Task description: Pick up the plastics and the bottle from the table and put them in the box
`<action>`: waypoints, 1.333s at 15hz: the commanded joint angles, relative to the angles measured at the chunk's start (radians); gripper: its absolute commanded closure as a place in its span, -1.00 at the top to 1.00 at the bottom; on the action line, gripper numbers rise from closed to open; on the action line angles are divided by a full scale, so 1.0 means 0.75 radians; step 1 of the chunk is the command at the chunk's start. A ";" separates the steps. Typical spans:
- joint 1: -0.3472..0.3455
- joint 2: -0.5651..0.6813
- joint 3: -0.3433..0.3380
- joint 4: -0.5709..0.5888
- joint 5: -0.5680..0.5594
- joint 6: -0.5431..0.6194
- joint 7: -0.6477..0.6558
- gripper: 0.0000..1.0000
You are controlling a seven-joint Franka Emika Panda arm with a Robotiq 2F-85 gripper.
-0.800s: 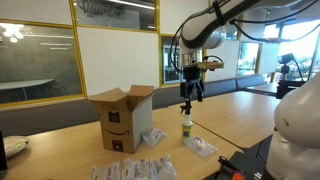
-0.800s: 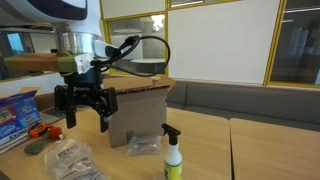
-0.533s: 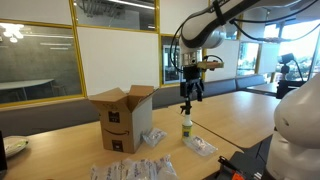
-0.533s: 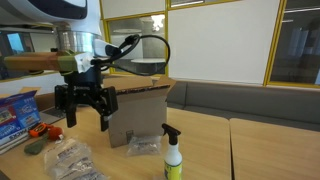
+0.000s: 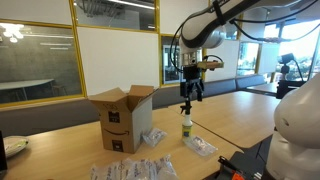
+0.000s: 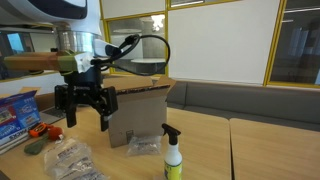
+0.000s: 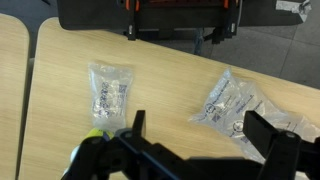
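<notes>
The brown cardboard box (image 5: 125, 118) stands on the wooden table (image 5: 235, 110) with its flaps open; it also shows in the other exterior view (image 6: 140, 108). The slim spray bottle (image 5: 186, 123) (image 6: 173, 152) stands upright near the box. My gripper (image 5: 190, 96) (image 6: 85, 112) hangs open and empty in the air above the table, off to one side of the bottle. In the wrist view the open fingers (image 7: 200, 130) frame clear plastic packets (image 7: 108, 90) (image 7: 235, 105), and the bottle's yellowish body (image 7: 96, 132) shows at the lower left. More plastics (image 5: 152, 137) (image 6: 143, 146) lie by the box and at the table front (image 5: 135, 170) (image 6: 70, 160).
A colourful flat packet (image 6: 12, 112) and an orange object (image 6: 40, 130) lie at one table end. A dark object (image 5: 12, 147) sits at the table's far edge. Black and red equipment (image 7: 180, 15) stands past the table end. Glass walls and a bench run behind.
</notes>
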State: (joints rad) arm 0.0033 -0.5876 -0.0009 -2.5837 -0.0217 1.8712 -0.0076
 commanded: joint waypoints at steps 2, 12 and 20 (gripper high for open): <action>0.004 0.019 -0.003 0.018 0.015 0.031 -0.004 1.00; 0.227 0.293 0.080 0.244 0.325 0.436 -0.074 1.00; 0.415 0.468 0.247 0.309 0.524 0.611 -0.108 1.00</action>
State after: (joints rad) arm 0.3001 -0.3059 0.1438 -2.3850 0.3564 2.3068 -0.1146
